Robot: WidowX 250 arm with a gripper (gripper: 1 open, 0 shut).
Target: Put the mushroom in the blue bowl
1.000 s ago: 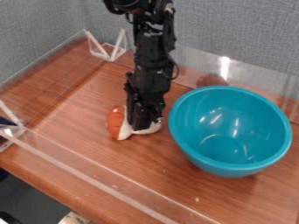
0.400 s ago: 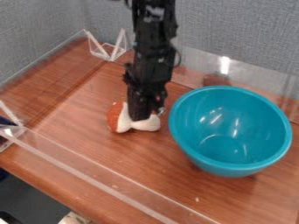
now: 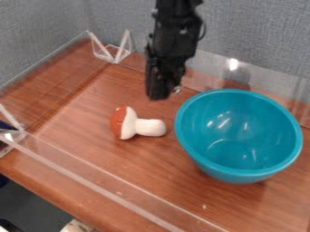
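Your wooden table has clear low walls; left of centre the mushroom lies tipped over, red-orange cap left, cream stem toward the blue bowl just beside it. Higher up, the gripper hangs empty, jaws slightly parted; a regrasp could slip off the rounded cap

arm cut off at top edge, end effector opening unclear
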